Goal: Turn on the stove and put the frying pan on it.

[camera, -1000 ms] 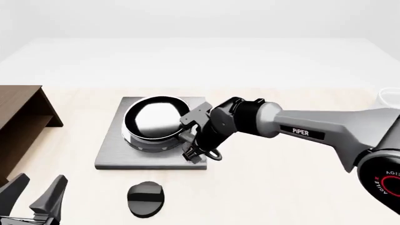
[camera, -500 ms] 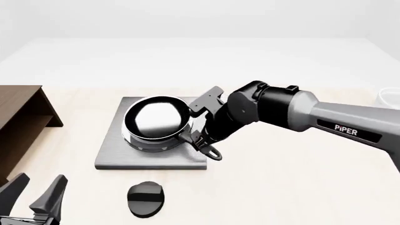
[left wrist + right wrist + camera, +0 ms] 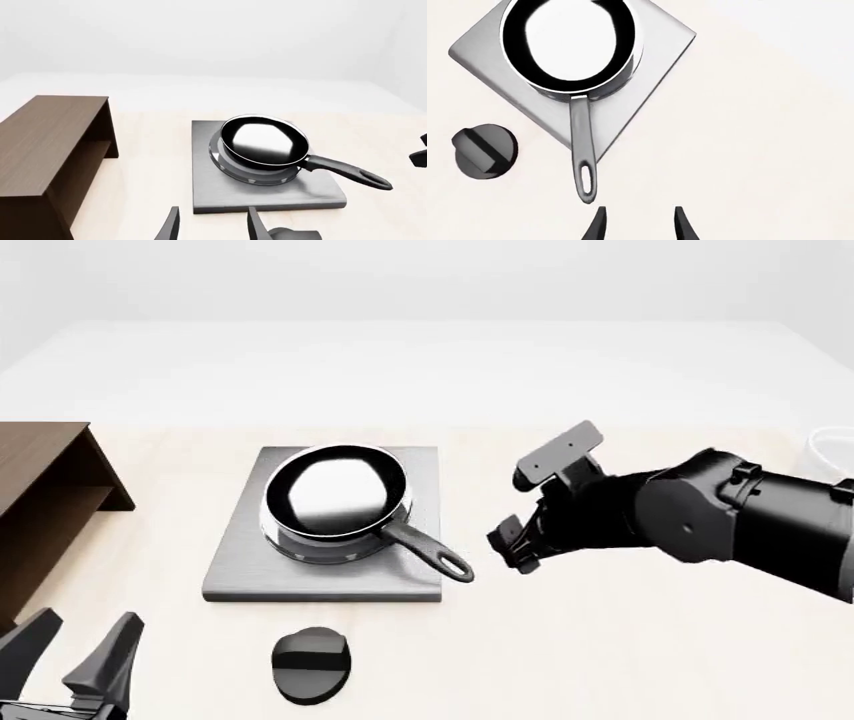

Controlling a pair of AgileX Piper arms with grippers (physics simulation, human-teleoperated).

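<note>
The frying pan (image 3: pixel 334 492) sits on the round burner of the grey stove (image 3: pixel 240 578), its handle (image 3: pixel 434 555) pointing toward the front right. It also shows in the left wrist view (image 3: pixel 263 141) and the right wrist view (image 3: pixel 568 42). The black knob (image 3: pixel 312 665) lies in front of the slab. My right gripper (image 3: pixel 531 502) is open and empty, hovering right of the handle's loop end and apart from it; in its own view (image 3: pixel 637 222) the fingertips stand just in front of the loop. My left gripper (image 3: pixel 74 660) is open and empty at the front left, left of the knob.
A dark brown wooden cabinet (image 3: pixel 40 490) stands at the left edge, beside the stove. The rim of a white bowl (image 3: pixel 834 445) shows at the far right edge. The knob also shows in the left wrist view (image 3: pixel 293 234) and the right wrist view (image 3: pixel 485 151).
My right gripper has let go of the pan's handle and drawn back to the right. The pan stays on the burner. The left arm has not moved.
</note>
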